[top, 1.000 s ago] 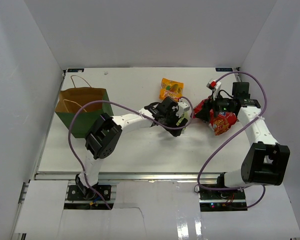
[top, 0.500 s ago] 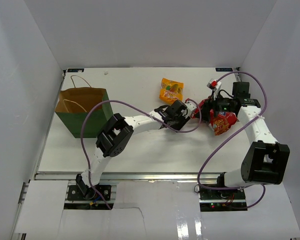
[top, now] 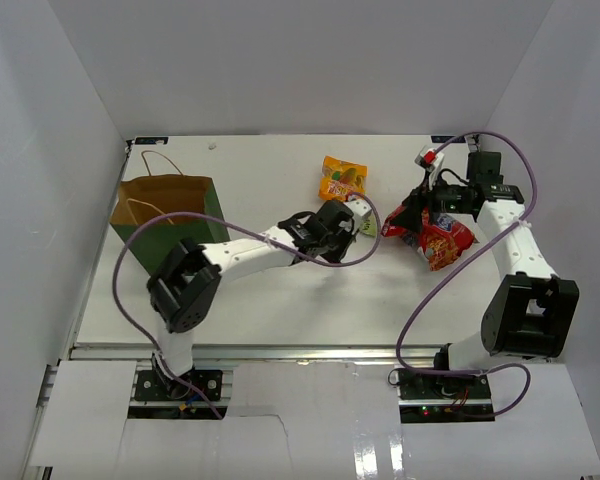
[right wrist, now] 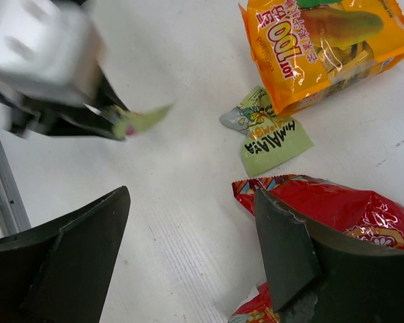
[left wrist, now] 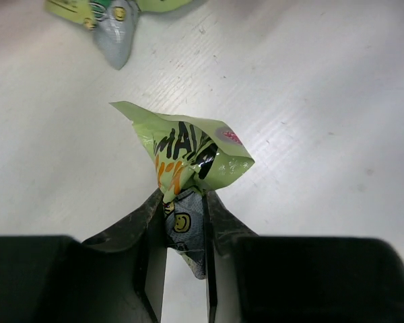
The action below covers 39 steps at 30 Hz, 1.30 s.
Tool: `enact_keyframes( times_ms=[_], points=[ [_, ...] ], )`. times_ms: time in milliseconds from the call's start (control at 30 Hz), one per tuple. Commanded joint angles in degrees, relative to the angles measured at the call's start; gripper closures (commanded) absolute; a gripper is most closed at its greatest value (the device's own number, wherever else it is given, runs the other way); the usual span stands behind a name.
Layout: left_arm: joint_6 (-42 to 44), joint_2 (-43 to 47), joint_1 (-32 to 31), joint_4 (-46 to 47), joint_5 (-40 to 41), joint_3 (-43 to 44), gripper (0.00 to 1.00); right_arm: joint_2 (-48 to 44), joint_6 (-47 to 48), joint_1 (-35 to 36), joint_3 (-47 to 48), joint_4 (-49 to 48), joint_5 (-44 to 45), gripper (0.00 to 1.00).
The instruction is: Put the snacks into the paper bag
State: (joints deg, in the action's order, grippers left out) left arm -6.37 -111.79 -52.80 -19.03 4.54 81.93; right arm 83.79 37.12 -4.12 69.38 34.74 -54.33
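Pinching a small green sachet (left wrist: 188, 151) between narrow jaws, the left gripper (left wrist: 185, 202) sits over the middle of the table (top: 280, 300), so the step in hand looks like the pick-up of one snack. The packet is crumpled above the grip, and whether its lower corner is clear of the surface cannot be told. Just beyond it lies a second green sachet (right wrist: 266, 134), flat on the table and untouched. To the right, the right gripper (right wrist: 192, 202) stands wide and holds nothing, poised at the edge of the red chip bag (right wrist: 337, 208); whether it touches the crinkled foil cannot be told. Farther back the orange pouch (top: 342, 178) lies flat, near the second sachet. The paper bag (top: 180, 245) stands upright with its mouth open at the left side of the table, well apart from every snack seen here. Nothing can be made out inside it from above, so the task seems to be at or near its start. The next move, by this reading, calls for the left arm to lift the sachet, swing it leftward across the table until it is above the bag's open mouth, and only then open. A light packet held by one corner may slip or catch on the rim, so the carry wants a firm grip.
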Motion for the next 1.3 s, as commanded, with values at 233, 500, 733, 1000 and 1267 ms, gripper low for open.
enact_keyframes(
  times_ms=[233, 500, 733, 1000, 1267],
  points=[
    [-10.77, 37.33, 4.71, -11.02, 15.49, -5.20, 0.96, 4.63, 8.23, 4.38, 6.38, 8.33, 0.45, 0.20],
    [-4.27, 46.39, 22.20, -22.72, 18.58, 1.21, 0.93, 5.95, 6.74, 11.06, 7.52, 6.92, 1.77, 0.20],
    [-1.19, 44.82, 32.13, -25.79, 14.54, 0.60, 0.93, 6.30, 5.50, 12.56, 8.40, 6.22, 2.38, 0.20],
    [0.48, 43.50, 33.63, -27.47, 16.91, 0.07, 0.88, 6.03, 5.68, 12.64, 7.17, 5.69, 4.13, 0.20],
    [-1.36, 43.14, 33.55, -28.52, 15.68, 2.18, 0.29, 12.80, 12.68, 17.74, 12.08, 8.32, 16.52, 0.19]
  ],
)
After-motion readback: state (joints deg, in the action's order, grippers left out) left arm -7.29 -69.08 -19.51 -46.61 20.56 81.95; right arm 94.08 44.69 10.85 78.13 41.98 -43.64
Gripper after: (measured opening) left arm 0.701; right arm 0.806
